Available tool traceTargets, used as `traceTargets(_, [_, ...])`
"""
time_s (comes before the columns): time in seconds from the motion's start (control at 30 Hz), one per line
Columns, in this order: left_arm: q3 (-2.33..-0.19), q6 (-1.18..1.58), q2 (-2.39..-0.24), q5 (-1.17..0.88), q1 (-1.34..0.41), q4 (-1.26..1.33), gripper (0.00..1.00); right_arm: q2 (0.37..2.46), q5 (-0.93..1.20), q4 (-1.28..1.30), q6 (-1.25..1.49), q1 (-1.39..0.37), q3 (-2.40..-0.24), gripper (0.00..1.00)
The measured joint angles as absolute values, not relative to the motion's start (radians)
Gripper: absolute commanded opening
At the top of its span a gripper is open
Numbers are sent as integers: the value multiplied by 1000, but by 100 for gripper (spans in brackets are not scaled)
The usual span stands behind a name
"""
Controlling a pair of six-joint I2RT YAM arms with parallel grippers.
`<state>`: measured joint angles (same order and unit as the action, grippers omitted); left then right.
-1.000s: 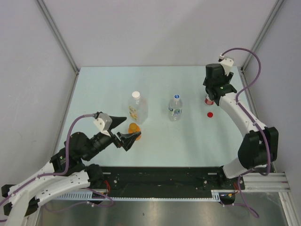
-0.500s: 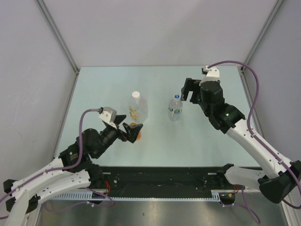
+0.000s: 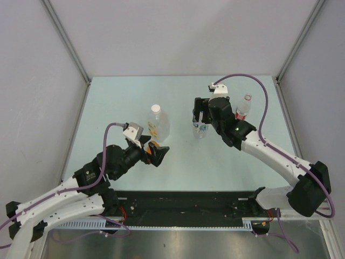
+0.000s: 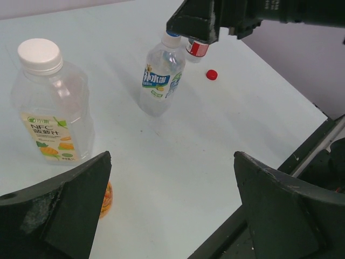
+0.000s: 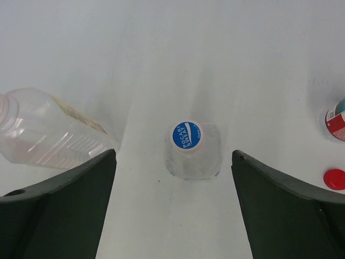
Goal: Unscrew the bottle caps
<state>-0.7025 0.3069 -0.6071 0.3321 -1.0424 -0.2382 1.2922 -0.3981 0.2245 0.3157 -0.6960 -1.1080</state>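
Directly above the middle bottle, the right gripper (image 5: 172, 155) hangs with its jaws spread wide and nothing between them. The blue cap (image 5: 187, 135) shows between the two fingers in the wrist view, a little nearer the right-hand one. Below it the blue-labelled bottle (image 5: 193, 159) stands upright on the table (image 3: 118, 97).

The step in hand looks like taking hold of this cap. To do it well, the gripper should shift slightly so the cap sits midway between the fingers. It should then come straight down until the pads are level with the cap's side wall, not the neck below it. A firm, square close matters, because a slanted bite may slip on the rim or tip the light bottle.

Off to one side the red cap (image 5: 334, 178) lies loose on the table. It is just beside the red-labelled bottle (image 3: 243, 108), whose neck appears bare, so that one seems done.

Farther off, the left gripper (image 4: 170, 162) is also fully open and empty. It is near the large bottle (image 4: 48, 113), which has its white cap (image 4: 39, 54) on, and a small orange thing (image 4: 106, 197) lies by its finger. Nothing steadies the middle bottle, so twisting may simply spin it unless the left arm braces its body first.
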Motion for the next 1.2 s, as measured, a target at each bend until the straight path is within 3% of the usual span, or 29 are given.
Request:
traceTargets(0.5, [-699,307,-575,310,-1042,-250,100,1438,-462,140,309,-694,-1107,74])
traceTargets(0.7, [-699,307,-573,310,-1042,-251,100,1483,-463,117,299,-688,-1107,59])
traceTargets(0.83, [-699,307,-562,310,-1042,-255,100,1496,-466,118,301,-685,-1106,37])
traceTargets(1.0, [-699,307,-558,311,-1042,-255,100,1483,-494,124,299,-694,-1106,23])
traceTargets(1.1, [-699,305,-559,317,-1042,-257,100,1425,-513,151,297,-738,-1097,16])
traceTargets(1.2, [-700,299,-562,342,-1042,-257,100,1310,-499,173,301,-790,-1094,0])
